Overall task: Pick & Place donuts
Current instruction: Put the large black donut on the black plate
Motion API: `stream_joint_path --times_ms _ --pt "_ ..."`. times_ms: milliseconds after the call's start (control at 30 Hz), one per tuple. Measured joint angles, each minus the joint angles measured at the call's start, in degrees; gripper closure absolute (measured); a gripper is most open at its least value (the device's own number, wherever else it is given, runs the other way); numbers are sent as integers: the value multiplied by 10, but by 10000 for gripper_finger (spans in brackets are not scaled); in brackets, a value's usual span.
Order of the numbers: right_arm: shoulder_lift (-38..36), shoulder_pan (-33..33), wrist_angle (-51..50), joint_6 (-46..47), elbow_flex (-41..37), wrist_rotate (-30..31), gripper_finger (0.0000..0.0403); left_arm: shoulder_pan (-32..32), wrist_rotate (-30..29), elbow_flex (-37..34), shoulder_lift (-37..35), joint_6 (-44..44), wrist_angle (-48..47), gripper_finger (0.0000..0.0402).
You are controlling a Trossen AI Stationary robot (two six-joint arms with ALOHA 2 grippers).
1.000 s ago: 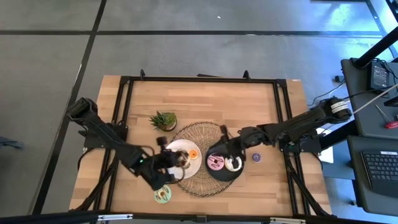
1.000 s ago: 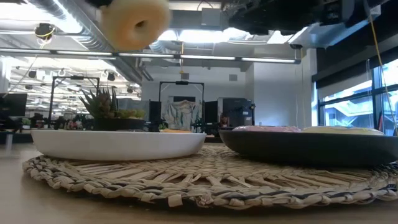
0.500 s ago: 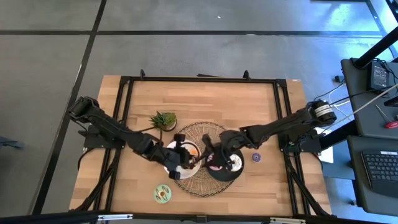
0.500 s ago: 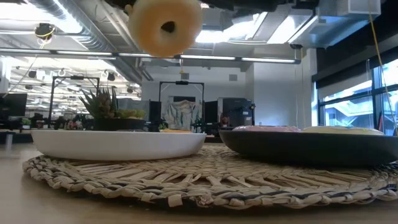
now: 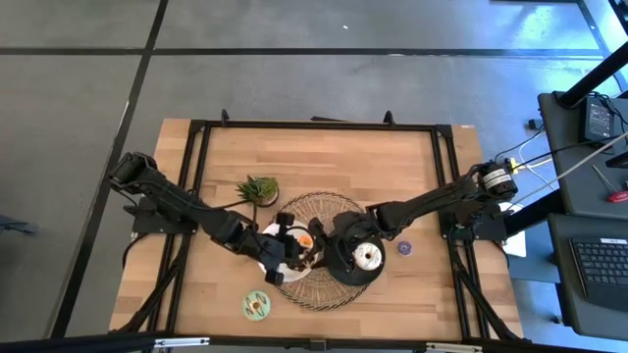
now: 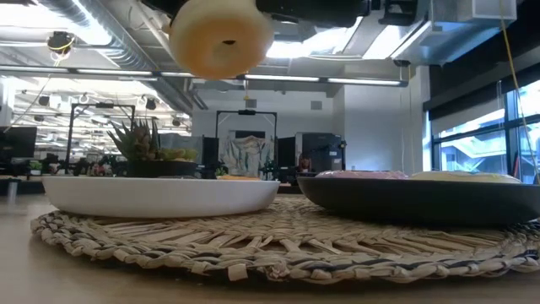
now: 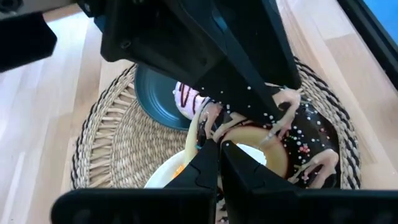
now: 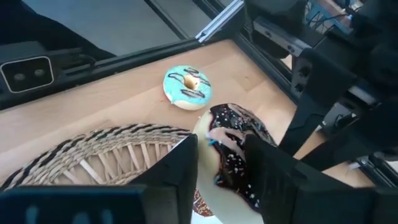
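Held above the round white plate (image 5: pixel 272 257) (woven mat's nine o'clock), the chocolate-iced sprinkled donut (image 7: pixel 292 140) is pinched by both left gripper (image 7: pixel 217 146) and right gripper (image 8: pixel 219 152); opposing pulls could tear it free.

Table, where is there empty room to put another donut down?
Bare table stretches behind the plant, and another patch fills the corner beyond the purple donut. The middle is crowded: the mat, the white plate, the black plate and both arms meeting above.
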Motion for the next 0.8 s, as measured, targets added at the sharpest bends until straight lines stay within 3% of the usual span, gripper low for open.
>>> stream_joint_path --times_ms 500,800 --pt "0 0 -28 -2 0 34 386 0 -4 -1 0 -10 22 389" --pt "0 -1 -35 0 0 53 383 0 -7 0 0 -28 23 343"
